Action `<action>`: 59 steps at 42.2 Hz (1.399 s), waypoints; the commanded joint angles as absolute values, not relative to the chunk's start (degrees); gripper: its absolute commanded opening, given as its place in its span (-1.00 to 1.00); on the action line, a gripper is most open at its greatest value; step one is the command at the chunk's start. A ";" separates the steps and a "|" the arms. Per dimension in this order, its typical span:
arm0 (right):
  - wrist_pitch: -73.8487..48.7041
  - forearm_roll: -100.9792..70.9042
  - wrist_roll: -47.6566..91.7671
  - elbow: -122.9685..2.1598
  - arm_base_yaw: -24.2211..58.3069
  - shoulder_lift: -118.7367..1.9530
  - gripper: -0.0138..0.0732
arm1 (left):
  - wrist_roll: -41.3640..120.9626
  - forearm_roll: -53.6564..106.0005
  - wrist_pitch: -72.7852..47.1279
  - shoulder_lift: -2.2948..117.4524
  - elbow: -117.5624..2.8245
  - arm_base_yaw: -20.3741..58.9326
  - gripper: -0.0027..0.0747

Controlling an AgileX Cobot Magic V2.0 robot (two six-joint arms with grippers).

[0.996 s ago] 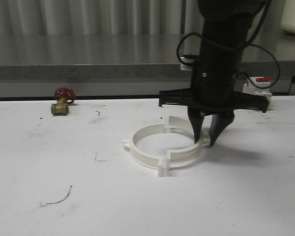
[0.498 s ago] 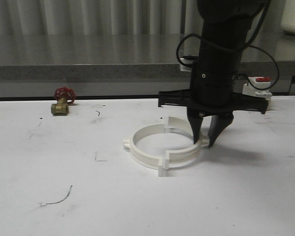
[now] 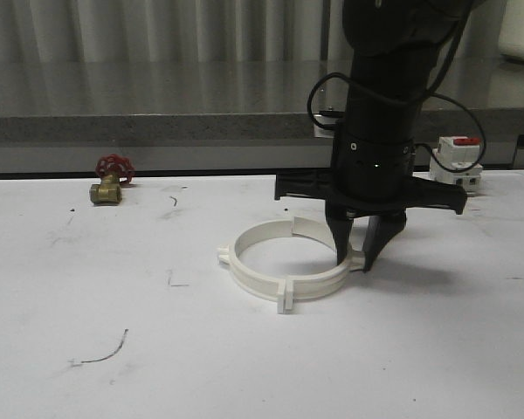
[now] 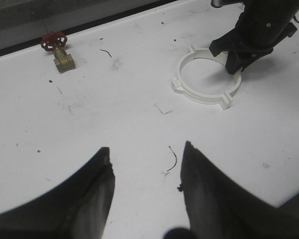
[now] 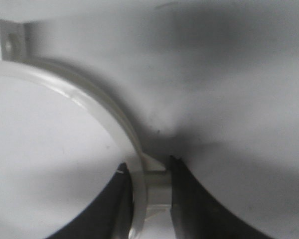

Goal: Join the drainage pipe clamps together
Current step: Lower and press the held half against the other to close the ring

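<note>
Right claw (image 3: 354, 260) pinched on the right-hand wall of the drainage pipe clamps (image 3: 284, 266), one finger inside the ring, one outside at the small lug. Both half-rings met as one ring, flat on the bench (image 3: 113, 288), nearer its far edge than its near one. Far joint in plain view left of the right arm; looks closed there. Left claw (image 4: 145, 172) spread apart above bare bench, fingertips in full view. Brass valve (image 3: 109, 182) near far left edge.
</note>
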State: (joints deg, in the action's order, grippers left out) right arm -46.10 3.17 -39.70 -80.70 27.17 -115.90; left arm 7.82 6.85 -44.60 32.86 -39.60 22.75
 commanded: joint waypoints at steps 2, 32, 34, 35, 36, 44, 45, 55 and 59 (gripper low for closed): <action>-43.79 2.62 -39.69 -82.08 27.50 -113.69 -0.47 | 7.83 7.66 -40.50 33.08 -41.11 22.75 -0.12; -46.68 2.80 -39.63 -83.04 27.50 -113.69 -0.29 | 7.83 7.66 -40.50 33.08 -41.11 22.75 -0.12; -46.74 2.80 -39.63 -83.04 27.50 -113.69 -0.29 | 7.83 7.66 -40.50 33.08 -41.11 22.75 -0.12; -46.80 2.80 -39.63 -83.04 27.50 -113.69 -0.29 | 7.83 7.66 -40.50 33.08 -41.11 22.75 -0.12; -46.80 2.80 -39.63 -83.04 27.50 -113.69 -0.29 | 7.83 7.66 -40.50 33.08 -41.11 22.75 -0.12; -47.04 2.80 -39.63 -83.04 27.50 -113.69 -0.26 | 7.83 7.66 -40.50 33.08 -41.11 22.75 -0.12; -47.04 2.80 -39.63 -83.04 27.50 -113.69 -0.22 | 7.83 7.66 -40.50 33.08 -41.11 22.75 -0.12; -47.04 2.74 -39.63 -83.04 27.50 -113.69 0.12 | 7.83 7.66 -40.50 33.08 -41.11 22.75 -0.12; -46.99 2.74 -39.63 -83.24 27.50 -113.16 0.12 | 7.83 7.66 -40.50 33.08 -41.11 22.75 -0.12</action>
